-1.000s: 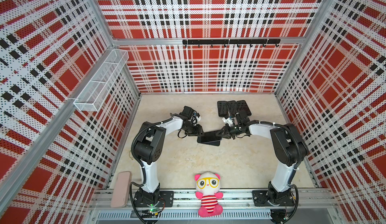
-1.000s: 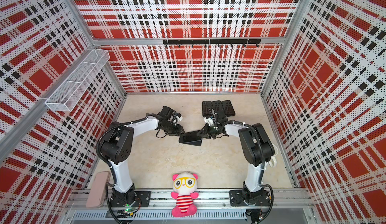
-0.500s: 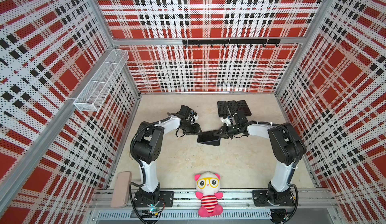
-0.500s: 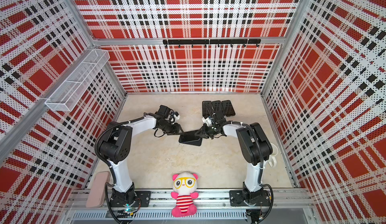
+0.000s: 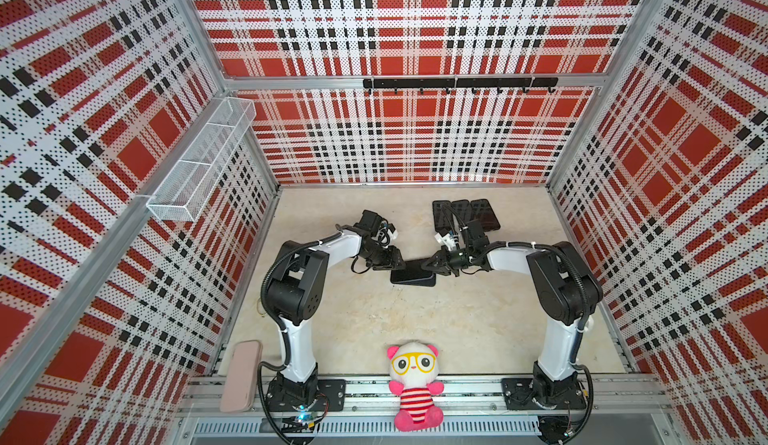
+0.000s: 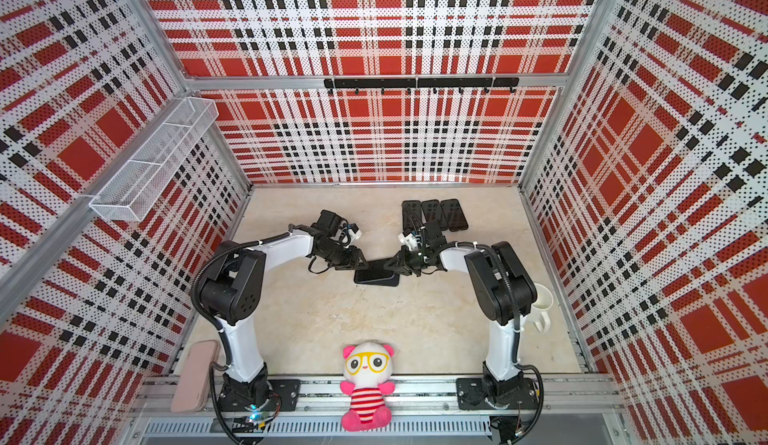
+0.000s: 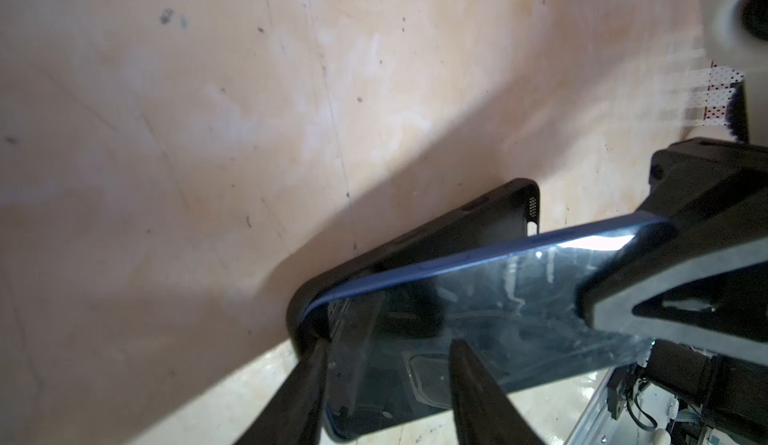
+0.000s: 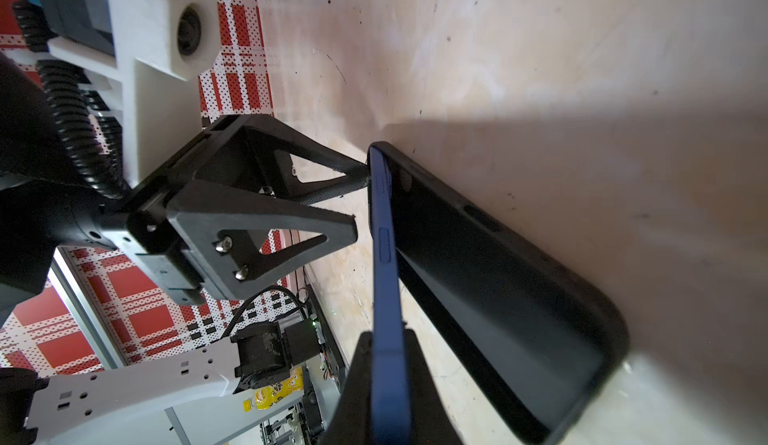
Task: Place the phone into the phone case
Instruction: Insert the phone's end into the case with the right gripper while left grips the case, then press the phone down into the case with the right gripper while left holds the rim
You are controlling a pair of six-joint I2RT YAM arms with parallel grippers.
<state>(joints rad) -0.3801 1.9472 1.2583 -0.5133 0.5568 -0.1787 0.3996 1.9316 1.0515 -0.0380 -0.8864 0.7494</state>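
In both top views the phone (image 5: 415,270) and the black phone case (image 5: 411,284) merge into one dark slab mid-table, so their overlap is hard to read there. The right wrist view shows more. The right gripper (image 8: 388,335) is clamped on the phone's blue edge and holds it tilted, one end down at the case's end and the other raised. The left gripper (image 8: 360,197) has its jaws apart, one fingertip against that lowered end. The right arm partly hides three dark slabs (image 5: 465,214) and a white mug (image 6: 542,301). Bare table (image 5: 374,330) lies open in front.
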